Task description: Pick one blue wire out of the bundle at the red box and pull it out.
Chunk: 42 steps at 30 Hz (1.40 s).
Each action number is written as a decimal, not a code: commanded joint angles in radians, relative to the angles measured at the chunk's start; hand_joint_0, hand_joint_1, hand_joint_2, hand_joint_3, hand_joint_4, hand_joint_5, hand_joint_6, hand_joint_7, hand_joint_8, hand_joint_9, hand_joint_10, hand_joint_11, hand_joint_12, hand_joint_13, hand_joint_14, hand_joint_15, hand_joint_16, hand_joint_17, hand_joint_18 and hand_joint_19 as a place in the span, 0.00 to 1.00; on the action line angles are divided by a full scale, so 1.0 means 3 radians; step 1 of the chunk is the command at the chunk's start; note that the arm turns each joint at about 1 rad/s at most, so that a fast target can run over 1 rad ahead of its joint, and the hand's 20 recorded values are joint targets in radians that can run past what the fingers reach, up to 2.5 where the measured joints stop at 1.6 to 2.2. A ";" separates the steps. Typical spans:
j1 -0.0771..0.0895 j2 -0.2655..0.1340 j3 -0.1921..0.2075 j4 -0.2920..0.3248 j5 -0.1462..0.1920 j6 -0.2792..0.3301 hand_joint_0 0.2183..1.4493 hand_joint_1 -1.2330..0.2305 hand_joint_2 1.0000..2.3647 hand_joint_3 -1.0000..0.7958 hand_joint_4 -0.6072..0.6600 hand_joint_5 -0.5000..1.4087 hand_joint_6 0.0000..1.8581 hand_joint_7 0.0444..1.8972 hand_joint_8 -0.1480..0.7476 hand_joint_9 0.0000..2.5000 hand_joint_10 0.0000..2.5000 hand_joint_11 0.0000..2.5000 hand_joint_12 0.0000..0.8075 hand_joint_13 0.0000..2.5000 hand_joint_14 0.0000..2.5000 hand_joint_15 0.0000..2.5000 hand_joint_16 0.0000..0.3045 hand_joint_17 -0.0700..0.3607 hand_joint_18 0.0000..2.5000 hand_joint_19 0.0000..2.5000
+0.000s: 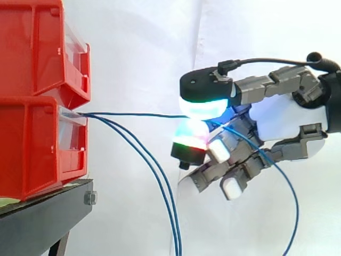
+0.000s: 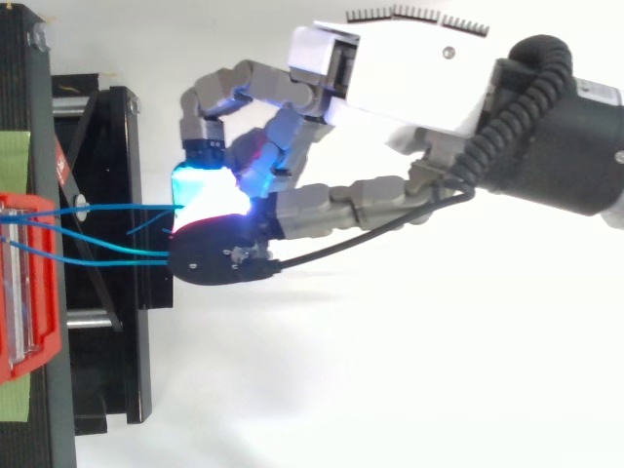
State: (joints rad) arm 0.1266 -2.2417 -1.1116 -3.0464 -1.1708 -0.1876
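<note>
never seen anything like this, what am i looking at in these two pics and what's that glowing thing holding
It is a robot hand on an arm, with glowing pads on its fingers; the glow is its own. One picture is taken from the side, level with the work, and the other from above. At the left, red bins sit stacked on a black stand. The fingers pinch one blue wire that comes out of the lower bin, stretched straight to the hand; two other wires hang loose from the same bin.
</note>
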 commanded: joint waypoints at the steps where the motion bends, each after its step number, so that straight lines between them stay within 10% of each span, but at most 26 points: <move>1: 0.0002 0.0063 -0.0002 -0.0149 0.0006 0.0001 0.29 0.29 0.02 0.53 0.70 0.23 0.44 0.69 0.63 0.46 0.01 0.19 0.55 0.28 0.00 0.10 0.20 0.48 0.38 0.19; 14: 0.0023 0.0252 -0.0002 -0.0455 0.0027 -0.0004 0.29 0.30 0.02 0.53 0.69 0.23 0.45 0.69 0.63 0.46 0.01 0.21 0.56 0.28 0.00 0.10 0.20 0.48 0.38 0.19; 22: 0.0038 0.0263 -0.0002 -0.0455 0.0410 -0.0029 0.29 0.30 0.02 0.53 0.69 0.23 0.45 0.68 0.63 0.46 0.01 0.20 0.56 0.28 0.00 0.10 0.20 0.48 0.37 0.19; 42: 0.0038 0.0263 -0.0007 -0.0425 0.0431 -0.0034 0.29 0.31 0.02 0.52 0.69 0.23 0.45 0.68 0.64 0.45 0.01 0.20 0.56 0.28 0.00 0.10 0.20 0.49 0.37 0.19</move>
State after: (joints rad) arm 0.1369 -2.1629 -1.1134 -3.1738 -1.0416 -0.1979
